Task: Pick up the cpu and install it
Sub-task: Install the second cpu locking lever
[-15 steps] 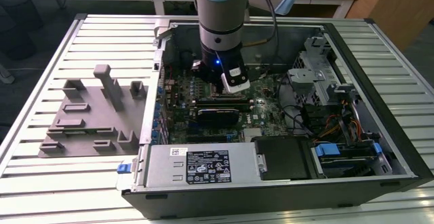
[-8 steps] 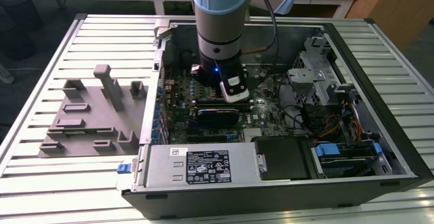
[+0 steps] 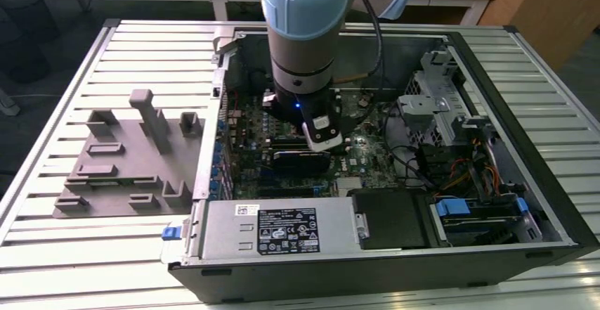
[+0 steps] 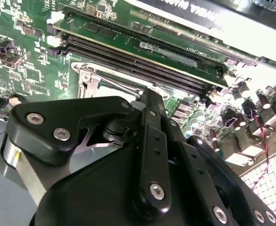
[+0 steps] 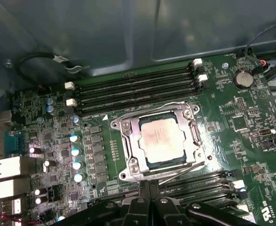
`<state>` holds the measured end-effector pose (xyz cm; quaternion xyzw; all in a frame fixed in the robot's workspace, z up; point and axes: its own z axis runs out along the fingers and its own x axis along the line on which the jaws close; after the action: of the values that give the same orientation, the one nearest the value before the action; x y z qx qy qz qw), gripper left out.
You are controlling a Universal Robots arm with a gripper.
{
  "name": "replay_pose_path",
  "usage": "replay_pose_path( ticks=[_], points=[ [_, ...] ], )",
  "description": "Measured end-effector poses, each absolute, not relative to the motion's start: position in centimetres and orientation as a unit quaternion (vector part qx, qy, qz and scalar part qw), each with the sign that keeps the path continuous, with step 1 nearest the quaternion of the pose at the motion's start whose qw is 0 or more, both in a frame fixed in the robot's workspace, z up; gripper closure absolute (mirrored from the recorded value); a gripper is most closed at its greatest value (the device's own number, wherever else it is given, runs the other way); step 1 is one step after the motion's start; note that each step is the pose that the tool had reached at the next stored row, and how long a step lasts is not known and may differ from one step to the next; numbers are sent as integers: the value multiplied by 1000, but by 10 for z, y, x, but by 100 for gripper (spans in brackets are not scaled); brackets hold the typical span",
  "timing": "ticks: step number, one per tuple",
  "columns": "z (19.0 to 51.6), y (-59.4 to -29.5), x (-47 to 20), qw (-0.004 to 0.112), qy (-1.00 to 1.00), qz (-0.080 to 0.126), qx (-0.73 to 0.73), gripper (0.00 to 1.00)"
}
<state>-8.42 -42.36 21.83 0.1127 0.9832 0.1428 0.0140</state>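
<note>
The cpu (image 5: 163, 141), a pale silver square with a tan rim, lies flat inside the metal socket frame (image 5: 128, 141) on the green motherboard (image 5: 241, 141) in the first wrist view. My gripper (image 5: 149, 190) hovers just off one edge of the socket, its two black fingers pressed together with nothing between them. In the second wrist view the gripper (image 4: 148, 101) covers most of the socket, and a corner of the frame (image 4: 93, 77) shows past it. In the exterior view the gripper (image 3: 324, 138) reaches down into the open computer case (image 3: 525, 183).
Memory slots (image 5: 138, 89) run along both sides of the socket. A grey fixture plate (image 3: 122, 162) with upright blocks lies on the slatted table (image 3: 56, 254) at the exterior view's left. The power supply (image 3: 281, 229), drive cage (image 3: 431, 106) and cables crowd the case.
</note>
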Motion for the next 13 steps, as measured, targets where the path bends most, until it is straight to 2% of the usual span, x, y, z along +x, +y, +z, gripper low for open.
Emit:
replay_pose_path(
  ticks=[9, 13],
  points=[
    [210, -432, -86, 11, 980, 165, 113, 89],
    [207, -432, -86, 11, 980, 166, 112, 89]
  ],
)
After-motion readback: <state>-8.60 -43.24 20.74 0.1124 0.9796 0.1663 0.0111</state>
